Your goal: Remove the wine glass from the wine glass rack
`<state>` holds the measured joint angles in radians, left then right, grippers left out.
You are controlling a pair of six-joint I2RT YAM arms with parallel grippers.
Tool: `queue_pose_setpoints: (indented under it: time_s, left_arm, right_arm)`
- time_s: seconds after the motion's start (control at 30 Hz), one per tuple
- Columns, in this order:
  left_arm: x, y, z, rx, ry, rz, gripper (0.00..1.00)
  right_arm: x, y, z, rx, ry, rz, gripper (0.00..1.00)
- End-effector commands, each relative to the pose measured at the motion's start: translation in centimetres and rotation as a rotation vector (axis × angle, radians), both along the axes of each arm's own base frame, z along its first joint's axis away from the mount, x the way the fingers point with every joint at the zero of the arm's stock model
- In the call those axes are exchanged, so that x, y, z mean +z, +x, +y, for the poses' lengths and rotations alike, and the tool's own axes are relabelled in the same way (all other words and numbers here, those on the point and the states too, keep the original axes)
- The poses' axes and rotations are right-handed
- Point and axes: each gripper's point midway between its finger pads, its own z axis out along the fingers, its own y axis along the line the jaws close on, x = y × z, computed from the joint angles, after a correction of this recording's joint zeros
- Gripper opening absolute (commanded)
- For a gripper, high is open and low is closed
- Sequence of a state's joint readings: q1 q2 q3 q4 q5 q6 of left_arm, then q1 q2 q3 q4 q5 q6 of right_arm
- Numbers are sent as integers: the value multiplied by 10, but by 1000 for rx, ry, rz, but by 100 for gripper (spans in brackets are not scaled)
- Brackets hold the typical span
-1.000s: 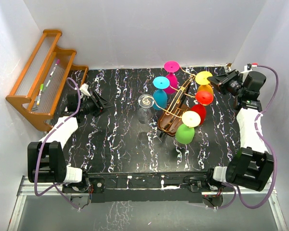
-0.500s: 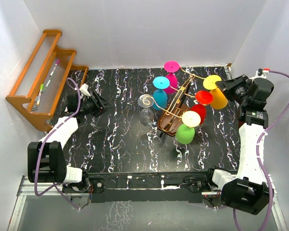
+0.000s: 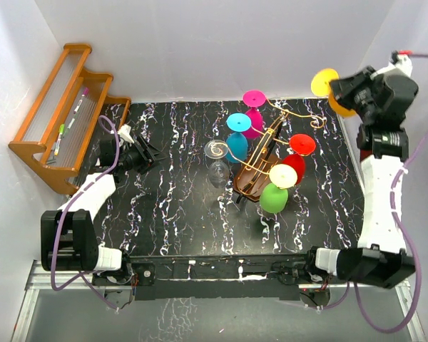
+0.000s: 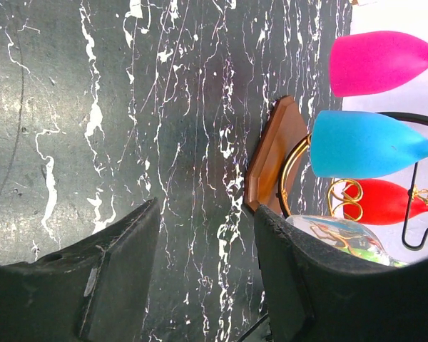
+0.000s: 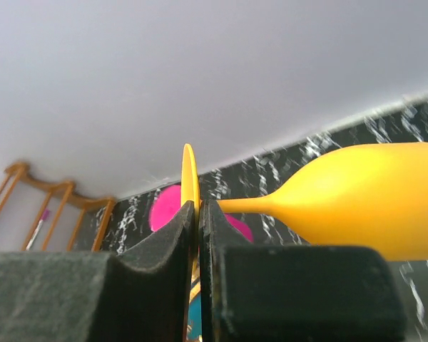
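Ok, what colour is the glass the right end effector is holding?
Yellow; the wine glass shows best in the right wrist view.

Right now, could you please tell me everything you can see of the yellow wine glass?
The yellow wine glass looks matte, opaque: a rounded bowl, thin stem and disc foot. It hangs upside down in the air, clear of the wine glass rack, above the far right corner of the table. The right gripper pinches its foot edge-on; nothing else touches it.
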<state>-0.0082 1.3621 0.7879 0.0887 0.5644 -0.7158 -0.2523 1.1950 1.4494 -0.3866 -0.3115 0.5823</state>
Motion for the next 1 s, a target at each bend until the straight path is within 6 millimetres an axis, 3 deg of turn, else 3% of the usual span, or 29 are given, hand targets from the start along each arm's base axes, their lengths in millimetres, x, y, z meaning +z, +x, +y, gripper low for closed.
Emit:
queue_pose_setpoints:
  time_s: [0.0,0.07,0.17,0.27,0.37,0.5,0.57,0.77,0.8,0.97]
  left_arm:
    - [18,-1,4,-3,25,-59,54]
    - [24,0,6,-4,48,-73,55]
    - [41,3,18,15,140,-85,57]
    - [89,4,29,61,191,-147,60]
    - [156,-2,36,127,203,-264,65]
    - [221,-31,47,222,189,-336,77]
    - [237,-48,40,209,139,-355,79]
    - [241,-94,1,52,-90,-315,81]
    - [241,-101,-6,21,-131,-302,81]
    - [238,-122,-24,-45,-234,-227,81]
  right_arm:
    - [55,40,53,133,-215,-165,8]
    - [62,57,108,225,-317,-196,8]
    - [72,62,201,314,-521,-277,8]
    - [83,41,278,379,-701,-411,8]
    - [81,17,329,454,-807,-524,8]
    - [66,-24,370,575,-879,-653,8]
    - [61,-49,381,644,-885,-745,8]
    - [37,-115,389,794,-942,-1056,8]
    - [22,-121,389,806,-965,-1077,8]
    - [2,-138,393,795,-1039,-1139,8]
